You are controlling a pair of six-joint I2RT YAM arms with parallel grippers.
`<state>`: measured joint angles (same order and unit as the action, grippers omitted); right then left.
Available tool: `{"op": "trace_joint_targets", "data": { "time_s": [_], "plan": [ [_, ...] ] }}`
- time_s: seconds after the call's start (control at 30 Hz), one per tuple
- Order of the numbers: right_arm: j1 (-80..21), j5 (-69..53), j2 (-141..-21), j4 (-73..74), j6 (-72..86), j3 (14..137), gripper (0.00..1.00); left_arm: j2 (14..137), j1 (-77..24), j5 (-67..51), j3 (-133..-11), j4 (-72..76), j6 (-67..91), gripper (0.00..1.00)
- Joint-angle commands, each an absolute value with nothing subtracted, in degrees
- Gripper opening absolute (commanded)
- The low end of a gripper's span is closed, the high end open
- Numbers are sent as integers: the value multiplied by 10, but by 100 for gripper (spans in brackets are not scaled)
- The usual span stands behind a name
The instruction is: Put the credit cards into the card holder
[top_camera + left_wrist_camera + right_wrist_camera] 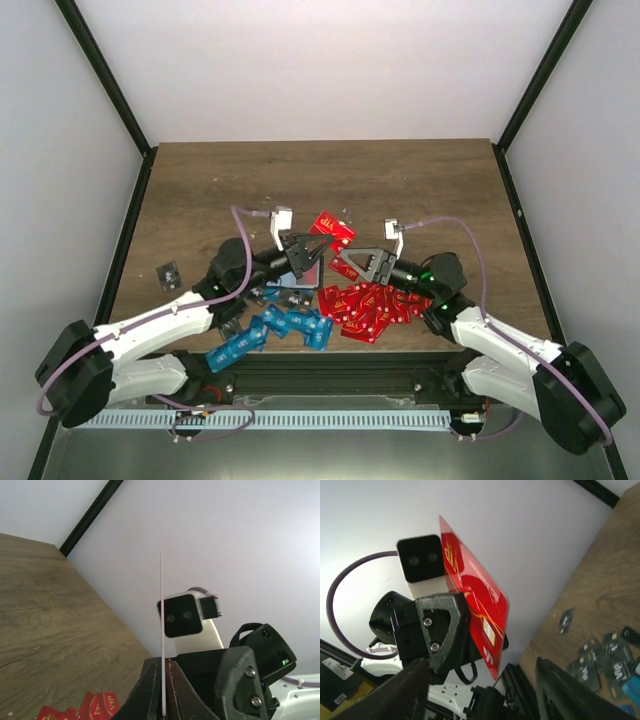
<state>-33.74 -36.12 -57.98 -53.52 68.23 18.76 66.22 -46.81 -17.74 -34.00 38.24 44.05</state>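
My left gripper (303, 247) is raised and tilted up, shut on a red credit card. The card (332, 228) stands between the gripper's fingertips, edge-on in the left wrist view (161, 610) and broadside in the right wrist view (475, 610). My right gripper (352, 262) faces it from the right, open and empty, with its fingers (410, 690) spread wide. Red cards (370, 308), blue cards (275, 330) and dark cards (275, 295) lie in piles on the table.
One dark card (169, 274) lies alone at the table's left edge. The card piles crowd the near edge between the two arms. White walls and black frame posts (110, 85) close in the table.
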Motion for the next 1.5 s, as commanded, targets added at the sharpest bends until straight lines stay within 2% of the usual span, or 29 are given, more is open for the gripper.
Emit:
{"op": "trace_joint_targets", "data": {
  "time_s": [0.0, 0.07, 0.17, 0.23, 0.37, 0.57, 0.8, 1.07, 1.1, 1.17, 1.27, 1.33, 1.47],
  "plan": [
    [-332, -408, -540, -382, 550, 227, 71, 618, -455, -189, -360, 289, 394, 4],
    [-325, -402, -511, -295, 486, 239, 82, 595, -452, -199, -372, 219, 360, 4],
    [-316, -392, -475, -169, 395, 270, 92, 568, -447, -215, -391, 131, 318, 4],
    [-313, -399, -466, -104, 342, 297, 94, 556, -446, -231, -402, 80, 298, 4],
    [-313, -459, -486, -21, 268, 357, 93, 553, -446, -288, -416, 27, 275, 4],
    [-313, -527, -512, 32, 220, 411, 77, 571, -446, -378, -431, 8, 260, 4],
    [-313, -570, -524, 30, 219, 423, 44, 587, -446, -384, -445, -15, 243, 5],
    [-313, -580, -531, 12, 230, 413, 1, 596, -446, -388, -450, -24, 237, 5],
    [-313, -577, -531, 9, 233, 412, 1, 598, -446, -387, -450, -25, 236, 5],
    [-313, -565, -532, -2, 246, 403, 1, 598, -446, -380, -449, -27, 235, 10],
    [-313, -521, -545, -9, 278, 395, 1, 596, -445, -287, -457, -70, 232, 41],
    [-313, -486, -557, -10, 300, 389, 1, 605, -440, -202, -468, -116, 231, 52],
    [-312, -438, -593, -43, 368, 367, 1, 638, -413, -128, -472, -158, 240, 55]
  ]
}}
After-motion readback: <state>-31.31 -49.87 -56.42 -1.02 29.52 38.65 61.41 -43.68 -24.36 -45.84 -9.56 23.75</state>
